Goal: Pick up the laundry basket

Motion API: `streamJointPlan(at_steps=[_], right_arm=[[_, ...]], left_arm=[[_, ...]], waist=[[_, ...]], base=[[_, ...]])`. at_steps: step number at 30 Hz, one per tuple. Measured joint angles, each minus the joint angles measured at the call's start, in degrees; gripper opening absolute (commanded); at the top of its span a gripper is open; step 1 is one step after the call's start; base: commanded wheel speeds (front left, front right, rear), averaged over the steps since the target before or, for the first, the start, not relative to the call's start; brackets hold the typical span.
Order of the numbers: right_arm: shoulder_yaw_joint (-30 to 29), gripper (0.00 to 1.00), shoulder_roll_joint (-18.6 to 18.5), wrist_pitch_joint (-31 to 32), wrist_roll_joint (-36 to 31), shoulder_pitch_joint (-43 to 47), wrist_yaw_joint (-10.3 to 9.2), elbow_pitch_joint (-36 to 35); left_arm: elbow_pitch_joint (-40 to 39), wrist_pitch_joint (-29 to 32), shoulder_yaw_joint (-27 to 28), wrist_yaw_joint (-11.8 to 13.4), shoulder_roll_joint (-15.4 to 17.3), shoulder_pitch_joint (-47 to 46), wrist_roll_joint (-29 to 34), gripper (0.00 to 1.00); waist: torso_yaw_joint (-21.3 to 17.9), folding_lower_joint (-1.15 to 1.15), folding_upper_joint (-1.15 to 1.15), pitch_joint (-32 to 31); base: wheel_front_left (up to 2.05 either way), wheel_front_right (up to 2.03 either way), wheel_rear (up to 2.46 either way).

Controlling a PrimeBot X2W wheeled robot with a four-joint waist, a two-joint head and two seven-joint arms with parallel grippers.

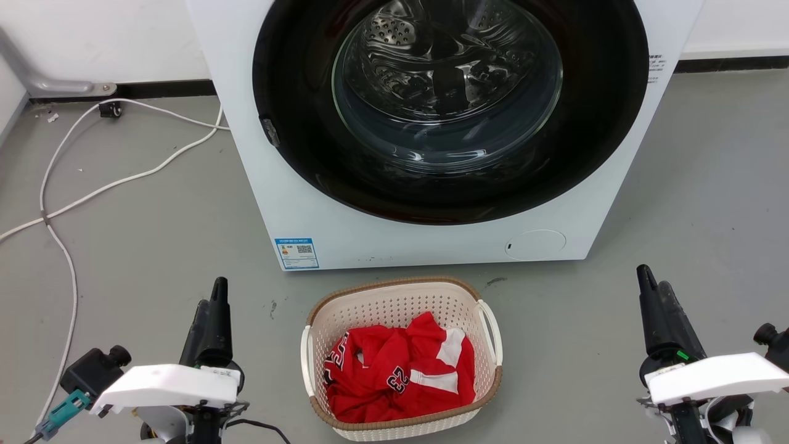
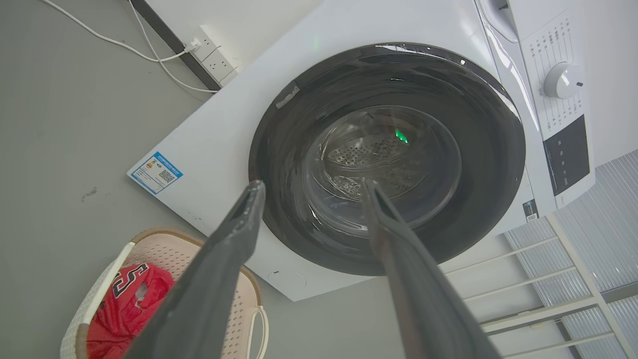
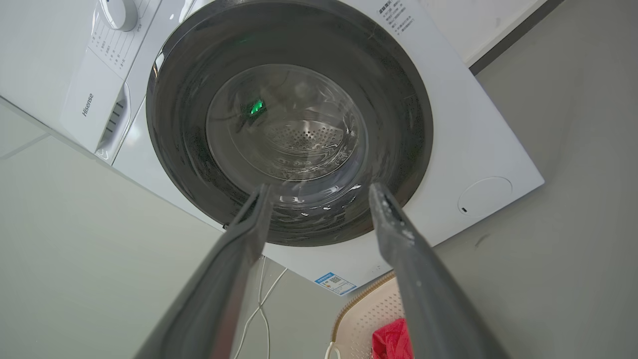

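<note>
Covering the laundry basket [image 1: 394, 306] floor, a crumpled red jersey [image 1: 404, 373].

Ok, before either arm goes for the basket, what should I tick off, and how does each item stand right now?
1. Left gripper open: ok, fingers apart.
2. Right gripper open: ok, fingers apart.
3. Laundry basket upright on the floor, between the two grippers: ok.
4. Side handles free of cloth: ok.
5. Red jersey wholly inside the basket: ok.
6. Basket apart from the washing machine: ok, a strip of floor shows between them.
</note>
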Motion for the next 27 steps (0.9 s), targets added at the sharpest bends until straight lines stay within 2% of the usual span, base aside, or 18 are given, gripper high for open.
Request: streamJointPlan(at_steps=[14, 27], right_arm=[[1.03, 1.00, 0.00, -2.71, -12.56, 0.86, 0.00, -1.38], [1.90, 1.00, 0.00, -4.78, -22.29, 1.56, 0.00, -2.67]], left_arm=[[-1.79, -2.64, -1.86, 0.78, 0.03, 0.80, 11.80, 1.00], [-3.09, -4.88, -2.33, 0.51, 0.08, 1.21, 20.06, 1.00]], waist=[[0.12, 0.00, 0.00, 0.11], [0.22, 0.00, 0.00, 0.44]], base=[[0.00, 0.00, 0.00], [0.00, 0.00, 0.00]])
